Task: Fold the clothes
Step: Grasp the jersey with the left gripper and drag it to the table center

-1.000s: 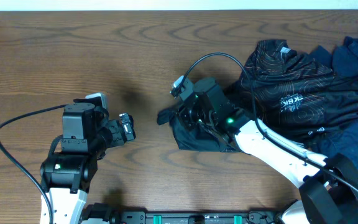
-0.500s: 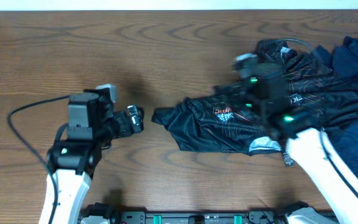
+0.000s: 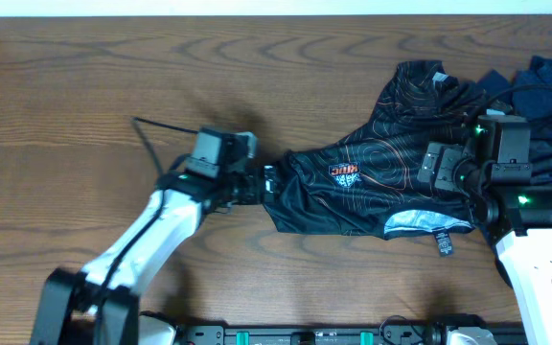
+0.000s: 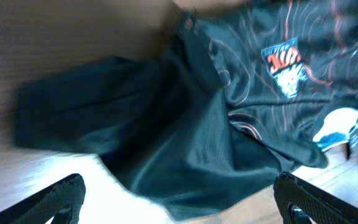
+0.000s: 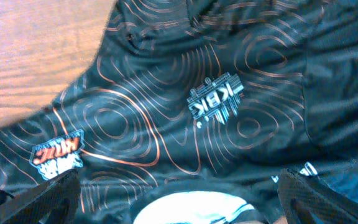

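Early spreading step, by the look: jersey (image 3: 372, 182) crumpled on table (image 3: 113, 96), left gripper (image 3: 268, 182) wide open, empty, at its left edge, right gripper (image 3: 429, 170) wide open, empty, above its right part; next, likely pinching edges to flatten.

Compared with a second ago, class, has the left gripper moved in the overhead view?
Yes. The left gripper has travelled rightward across the table and now sits at the left edge of the black jersey.

The black jersey (image 4: 185, 143) lies rumpled on the table (image 4: 55, 31) — orange-white logo (image 4: 284, 62) up — before the left gripper (image 4: 180, 200), jaws wide apart.
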